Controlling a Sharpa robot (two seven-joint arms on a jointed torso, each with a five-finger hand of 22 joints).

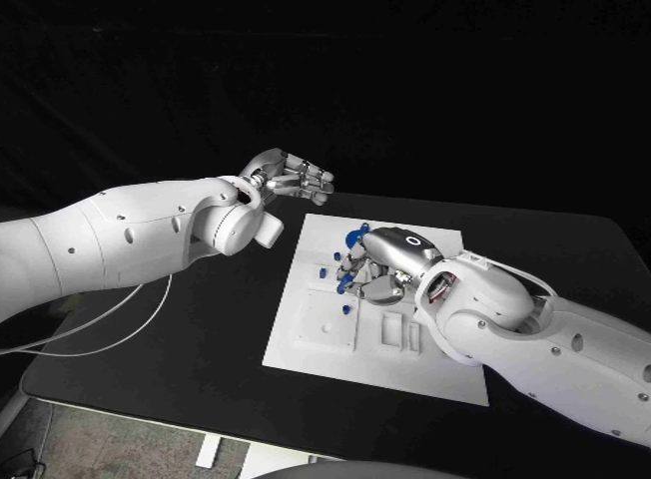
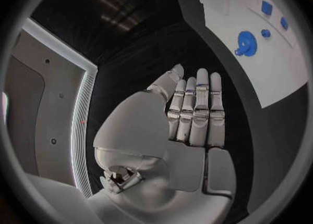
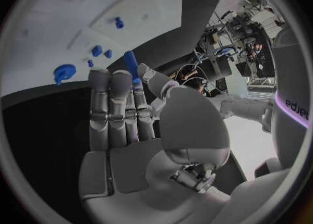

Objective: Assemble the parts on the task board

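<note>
Table (image 1: 168,349), black, carries the white task board (image 1: 319,349) at centre, its long axis running roughly from 7 o'clock to 1 o'clock in the head view. Left arm (image 1: 110,239) reaches in from 9 o'clock; right arm (image 1: 556,339) reaches in from 4 o'clock and lies across the board's right side.

Left hand (image 1: 287,177) hangs above the table off the board's 11 o'clock corner — fingers straight, side by side, nothing in them, as the left wrist view (image 2: 193,112) confirms.

Right hand (image 1: 380,261) sits over the upper middle of the board. In the right wrist view this hand (image 3: 124,114) holds a blue peg (image 3: 131,65), a slim rod clamped between thumb and fingers; its long axis runs along the fingers, the free end pointing past the fingertips toward the board.

Blue parts on the board, largest first: a round disc-shaped part (image 2: 245,43) near the far edge, then several small studs (image 3: 96,50) — set apart from one another. Whether each stands in a socket or lies loose cannot be told.
</note>
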